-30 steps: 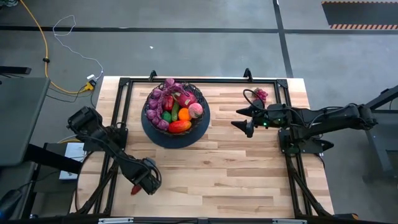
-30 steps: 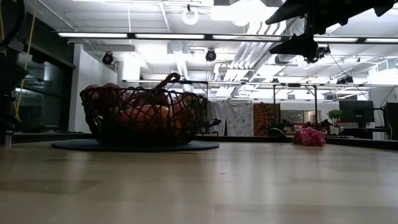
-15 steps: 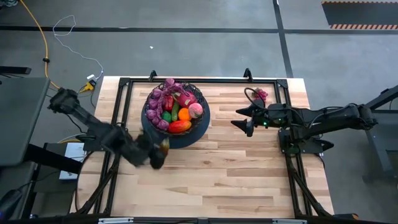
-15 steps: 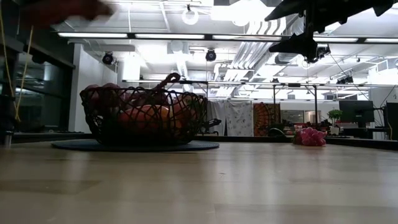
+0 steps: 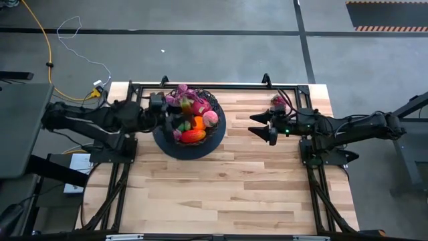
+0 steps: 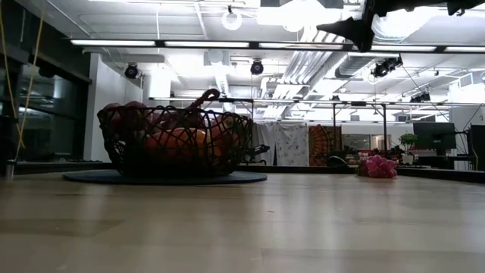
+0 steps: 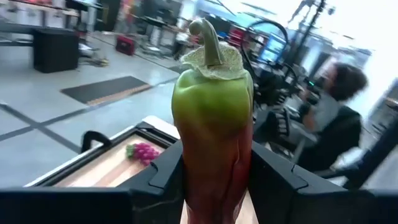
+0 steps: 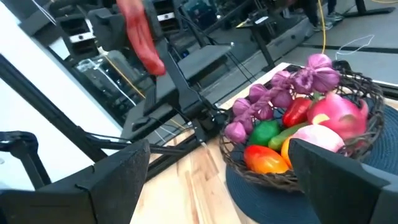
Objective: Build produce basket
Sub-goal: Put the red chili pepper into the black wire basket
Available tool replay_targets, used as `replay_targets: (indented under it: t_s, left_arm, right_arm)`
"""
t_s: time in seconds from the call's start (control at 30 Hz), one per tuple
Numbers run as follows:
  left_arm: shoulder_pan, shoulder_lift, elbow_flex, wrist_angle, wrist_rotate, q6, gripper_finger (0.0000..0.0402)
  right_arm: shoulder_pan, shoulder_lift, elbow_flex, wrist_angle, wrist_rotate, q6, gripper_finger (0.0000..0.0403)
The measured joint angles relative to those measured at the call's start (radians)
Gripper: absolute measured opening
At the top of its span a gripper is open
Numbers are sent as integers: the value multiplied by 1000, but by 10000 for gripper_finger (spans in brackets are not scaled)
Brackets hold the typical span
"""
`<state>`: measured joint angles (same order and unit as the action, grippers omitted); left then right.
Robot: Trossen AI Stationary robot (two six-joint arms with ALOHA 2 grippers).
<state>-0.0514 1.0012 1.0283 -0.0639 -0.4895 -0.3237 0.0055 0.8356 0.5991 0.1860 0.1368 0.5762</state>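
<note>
— What moved since a second ago?

— The left gripper (image 5: 162, 112). It was low at seven o'clock on the table, then swept up past the basket's (image 5: 160, 142) near edge, and now sits high above the basket's nine o'clock rim, carrying a green-to-red pepper (image 7: 212, 134) clamped between its fingers.

— And the other arm?

— The right gripper (image 5: 262, 126) drifted slightly toward twelve o'clock, partly covering the pink bunch (image 5: 278, 101) at the far edge.

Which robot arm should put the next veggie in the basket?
Left. Its end effector holds a pepper high above the basket rim. The right end effector is open, empty and off to the basket's side.
</note>
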Motion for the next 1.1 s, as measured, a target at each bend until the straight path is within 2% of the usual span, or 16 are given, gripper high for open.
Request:
replay_targets:
  t_s: [0.13,0.5,0.93,1.1]
  left_arm:
    - [28,35,-1,-1,63,1,134]
    - [28,131,-1,18,81,-43,134]
    - [27,129,-1,20,91,-27,134]
    - [27,129,-1,65,215,25,134]
  right_arm:
    - [0,0,0,13,-1,0,373]
    - [0,0,0,24,-1,-37,373]
    - [0,0,0,69,-1,-156,373]
    - [0,0,0,71,-1,-193,373]
